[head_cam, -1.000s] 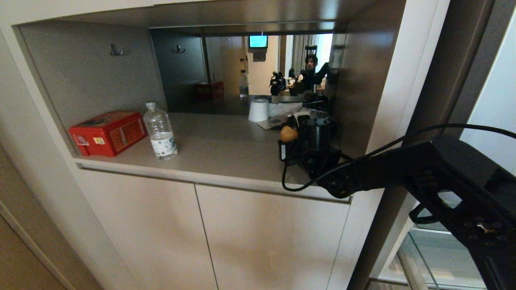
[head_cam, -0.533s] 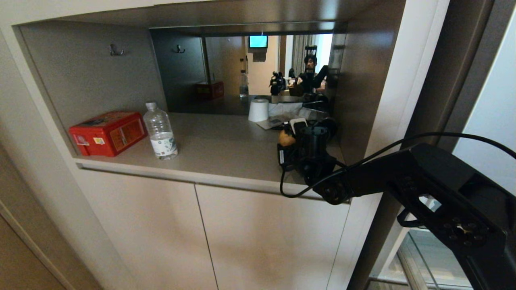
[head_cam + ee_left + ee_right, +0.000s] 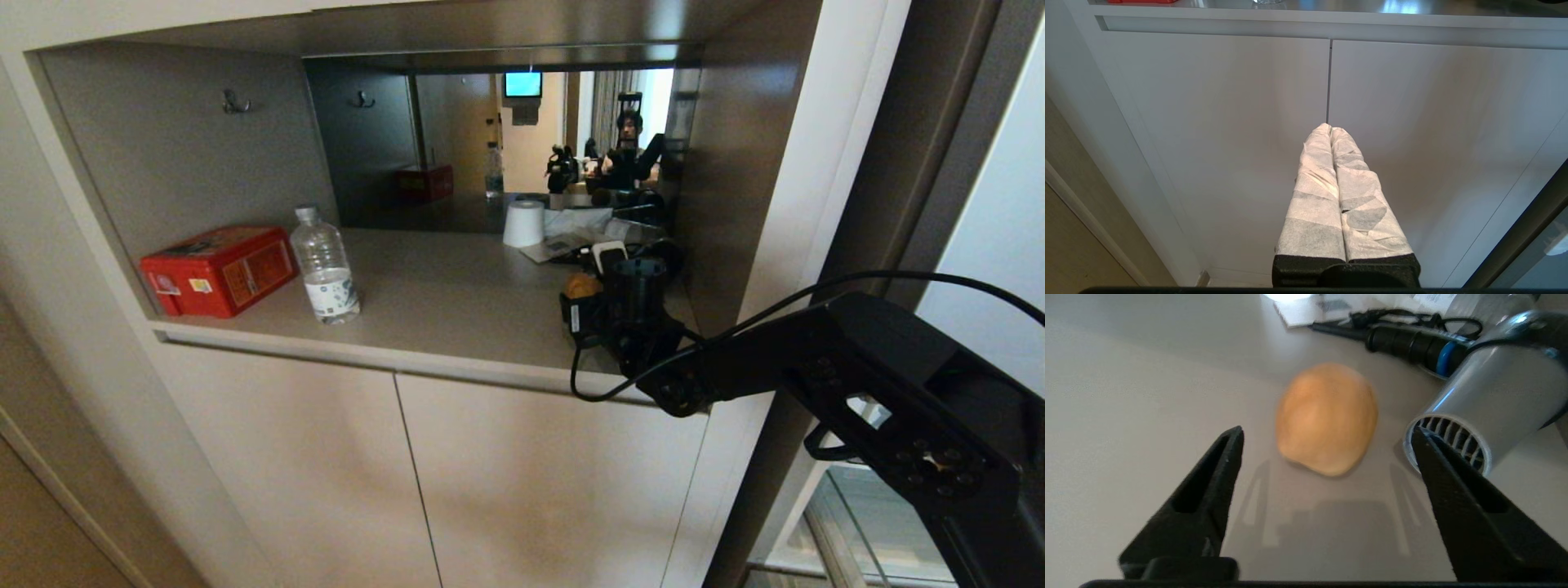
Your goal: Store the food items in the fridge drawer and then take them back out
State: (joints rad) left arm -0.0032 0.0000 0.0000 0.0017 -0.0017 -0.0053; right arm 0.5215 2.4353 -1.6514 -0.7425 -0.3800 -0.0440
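Right wrist view shows the right gripper (image 3: 1327, 437) with its two black fingers (image 3: 1208, 477) spread wide and nothing between them, held low over the counter (image 3: 1126, 396). Just beyond the tips, the tan-brown potato-like lump (image 3: 1327, 416) lies on the bare counter surface, touching neither finger. Beside it, near the counter's right edge, lies a silver hair dryer (image 3: 1490, 400) with its grilled nozzle facing the gripper, and past that a black tube with a blue ring (image 3: 1412, 343) and its cord. Papers (image 3: 1306, 310) lie further back.

In the head view the right arm (image 3: 816, 367) reaches in from the lower right, crossing the counter's front edge near its right end, and the lump shows just left of the wrist. Toward the back edge stands an upside-down white cup. Near the front left corner are a clear water bottle (image 3: 324, 265) and, left of it, a red box (image 3: 219, 269). A mirror (image 3: 490, 139) lines the back wall.

In the left wrist view the left gripper (image 3: 1328, 127) has its white-wrapped fingers pressed together, facing the beige cabinet doors (image 3: 1208, 122) below the counter. The fridge drawer (image 3: 865, 523) shows only as a glassy sliver at the lower right of the head view.
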